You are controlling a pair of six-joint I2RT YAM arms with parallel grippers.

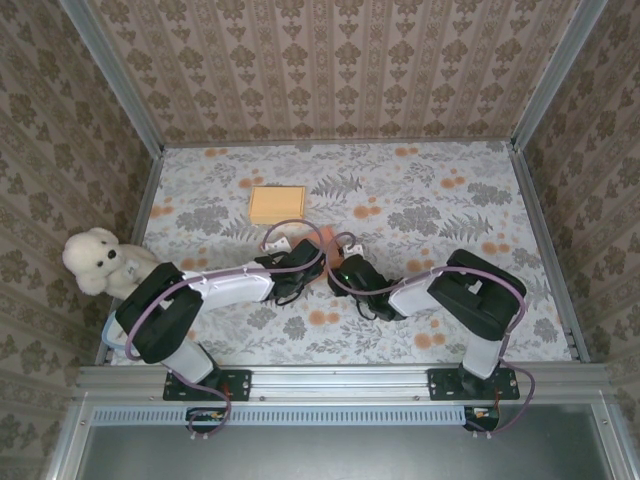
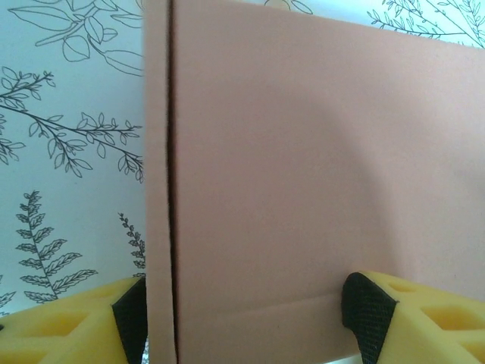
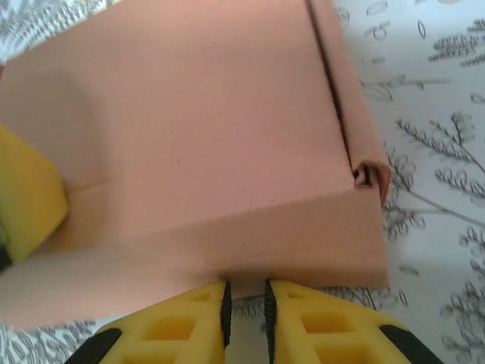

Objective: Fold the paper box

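Yellow fingers [image 3: 174, 330] of the right tool [image 3: 246, 292] sat closest to the right wrist camera, drawn narrow with a thin slit between them. Their tips met the near lower edge of the paper box [image 3: 189, 114]; whether they nipped that edge could not be told. The salmon-pink box lay on the floral table [image 3: 447, 174] with its broad top panel facing up. A narrow side flap [image 3: 352, 114] was folded along its right side, with a dark seam between flap and panel.

From the left wrist, the left tool [image 2: 246, 307] stood wide, one finger at each lower corner and the pink panel across the space between them. The right-hand pad lay over the panel, and the left-hand pad sat just beside the flap strip. One of its fingers also rested on the top panel at the left edge of the right wrist view.

From above, both arms reached to the middle of the table, with the box between the two tools. Farther back lay a flat yellow-orange piece [image 1: 277, 204], well apart from the box. A white teddy bear [image 1: 95, 262] sat at the table's left edge.
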